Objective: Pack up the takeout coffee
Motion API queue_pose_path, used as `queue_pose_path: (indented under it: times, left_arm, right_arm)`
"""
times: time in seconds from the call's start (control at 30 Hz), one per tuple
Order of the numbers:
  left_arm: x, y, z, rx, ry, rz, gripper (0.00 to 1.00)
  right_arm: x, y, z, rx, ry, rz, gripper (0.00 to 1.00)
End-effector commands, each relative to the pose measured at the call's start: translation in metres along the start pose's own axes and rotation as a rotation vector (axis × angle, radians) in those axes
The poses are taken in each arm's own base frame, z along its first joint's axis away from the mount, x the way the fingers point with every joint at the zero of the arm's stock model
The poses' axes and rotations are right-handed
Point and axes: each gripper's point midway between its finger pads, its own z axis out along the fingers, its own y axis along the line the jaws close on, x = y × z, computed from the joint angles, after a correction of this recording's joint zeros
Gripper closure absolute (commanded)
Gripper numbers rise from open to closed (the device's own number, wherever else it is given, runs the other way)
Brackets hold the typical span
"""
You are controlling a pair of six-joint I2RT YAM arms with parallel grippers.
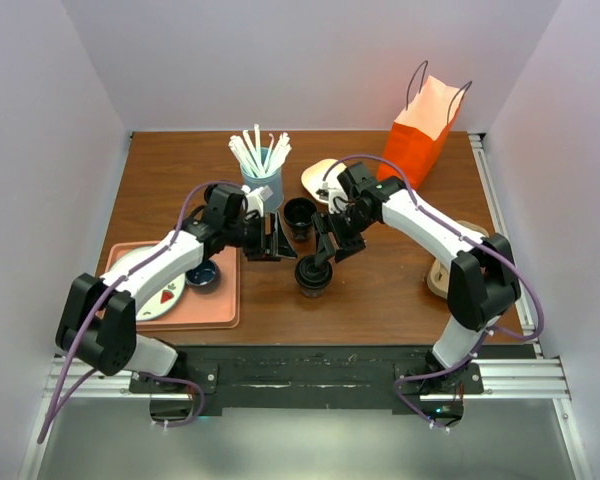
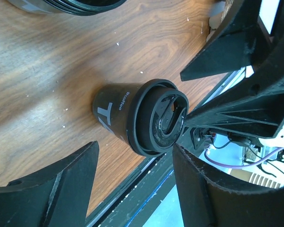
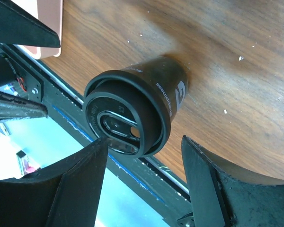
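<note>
Near the front centre of the wooden table [image 1: 380,300], the takeout coffee [image 1: 313,277] stood upright with its lid on, between the two arms. The top view showed its surroundings most fully: a lidless black cup [image 1: 300,215] just behind it, a light blue tumbler of white straws [image 1: 260,172] farther back, an orange paper bag [image 1: 425,125] at the rear right, and a pink tray [image 1: 218,306] at the left bearing a plate [image 1: 160,300] and a dark blue mug [image 1: 202,273]. The wrist views settled the jaws. The left gripper [image 2: 133,147] stood part open, with the coffee ahead of its fingers and untouched. The right gripper [image 3: 144,142] also stood part open, with the coffee's lid at its fingertips. In the left wrist view one finger of the right gripper reached the lid's rim, but whether it touched could not be told. The white lettering on the cup's wall was partly turned away and not fully legible. A pale tan object [image 1: 318,176] behind the right arm was partly hidden and could not be identified.
</note>
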Motion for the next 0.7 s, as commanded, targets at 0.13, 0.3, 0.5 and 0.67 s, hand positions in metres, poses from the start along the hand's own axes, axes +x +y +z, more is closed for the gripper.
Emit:
queue_pose_path:
  times: [0.13, 0.3, 0.5, 0.67]
  left_arm:
    - [0.011, 0.002, 0.008, 0.021, 0.015, -0.015, 0.33]
    - [0.019, 0.006, 0.012, 0.021, 0.032, -0.033, 0.34]
    - [0.023, 0.003, 0.018, 0.045, 0.044, -0.036, 0.35]
    - [0.027, 0.004, 0.023, 0.049, 0.06, -0.039, 0.38]
  right_arm:
    - [-0.002, 0.001, 0.008, -0.044, 0.006, -0.038, 0.34]
    - [0.003, 0.0, 0.015, -0.058, 0.018, -0.032, 0.34]
    - [0.007, -0.001, 0.021, -0.08, 0.026, -0.021, 0.36]
    - [0.008, -0.001, 0.026, -0.093, 0.021, -0.011, 0.39]
